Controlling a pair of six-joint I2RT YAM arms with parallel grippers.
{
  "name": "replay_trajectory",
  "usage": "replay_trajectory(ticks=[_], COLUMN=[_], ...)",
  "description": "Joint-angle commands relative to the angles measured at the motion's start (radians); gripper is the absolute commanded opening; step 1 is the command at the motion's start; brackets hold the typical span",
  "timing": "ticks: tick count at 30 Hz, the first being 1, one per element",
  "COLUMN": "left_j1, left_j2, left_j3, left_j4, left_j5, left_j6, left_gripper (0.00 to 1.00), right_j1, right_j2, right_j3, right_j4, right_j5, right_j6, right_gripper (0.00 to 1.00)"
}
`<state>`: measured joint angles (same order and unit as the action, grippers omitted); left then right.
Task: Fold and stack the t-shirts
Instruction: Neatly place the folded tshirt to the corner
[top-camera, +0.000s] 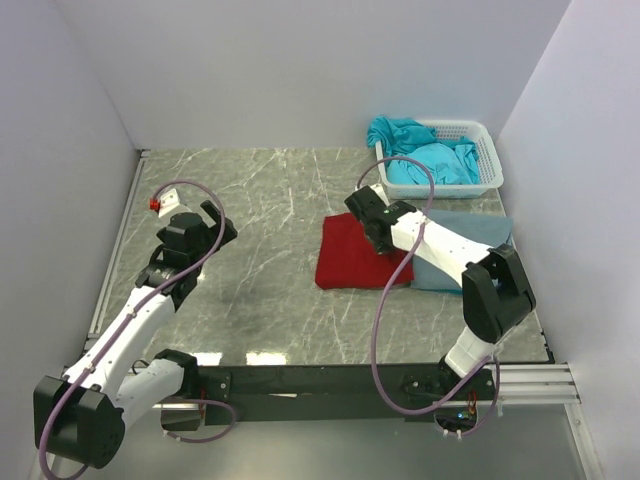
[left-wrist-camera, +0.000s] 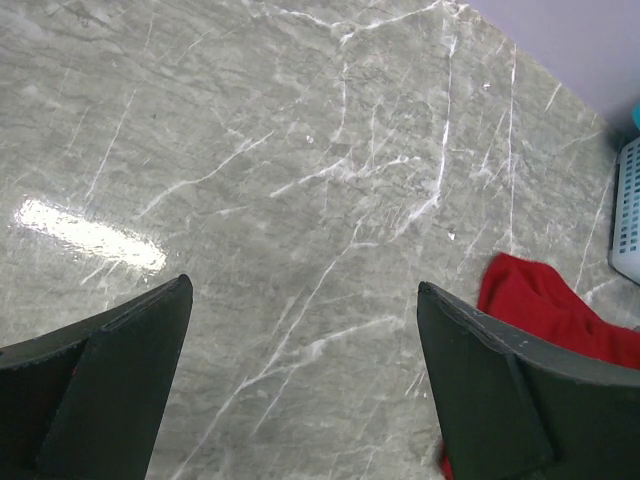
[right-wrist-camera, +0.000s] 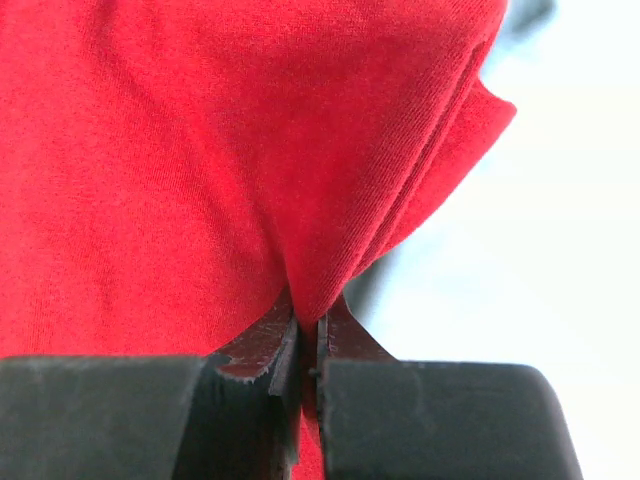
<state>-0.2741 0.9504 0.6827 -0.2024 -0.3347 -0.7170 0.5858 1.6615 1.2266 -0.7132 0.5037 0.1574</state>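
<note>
The dark red t-shirt (top-camera: 352, 255) lies folded near the table's middle right, partly over the grey-blue t-shirt (top-camera: 470, 232). My right gripper (top-camera: 372, 212) is at its far edge, shut on a pinched fold of the red cloth (right-wrist-camera: 200, 150), which fills the right wrist view. Several turquoise t-shirts (top-camera: 425, 155) lie bunched in the white basket (top-camera: 486, 150). My left gripper (top-camera: 212, 222) hangs open and empty over bare marble at the left; its wrist view shows the red shirt's corner (left-wrist-camera: 545, 305) to the right.
A small red and white fitting (top-camera: 156, 203) sits on my left gripper. Grey walls close the table on three sides. The basket's corner (left-wrist-camera: 627, 225) shows at the right edge of the left wrist view.
</note>
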Motion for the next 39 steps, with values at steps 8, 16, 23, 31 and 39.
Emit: replay_trajectory(ticks=[8,16,23,31,39], left_j1=[0.004,0.006,0.006,0.007,0.007], left_j2=[-0.053,-0.025,-0.032,-0.021,-0.032], left_j3=[-0.012,0.005,-0.006,-0.002,-0.006], left_j4=[0.041,0.029,0.041,0.04,0.043], left_j5=[-0.046,-0.049,-0.063,-0.063,-0.061], left_j6=[0.024,0.033,0.037,0.042,0.048], left_gripper=[1.0,0.99,1.0,0.99,0.99], right_j1=[-0.024,-0.07,-0.11,-0.113,-0.115], right_j2=[-0.054,-0.105,-0.098,-0.143,-0.164], right_j3=[0.076,0.114,0.208,0.293,0.381], right_j4=[-0.213,-0.247,-0.324,-0.357,-0.399], right_j5=[0.325,0.36,0.415,0.371,0.294], right_j6=[-0.07,-0.142,-0.13,-0.15,-0.139], right_gripper=[0.0,0.0,0.0,0.0,0.0])
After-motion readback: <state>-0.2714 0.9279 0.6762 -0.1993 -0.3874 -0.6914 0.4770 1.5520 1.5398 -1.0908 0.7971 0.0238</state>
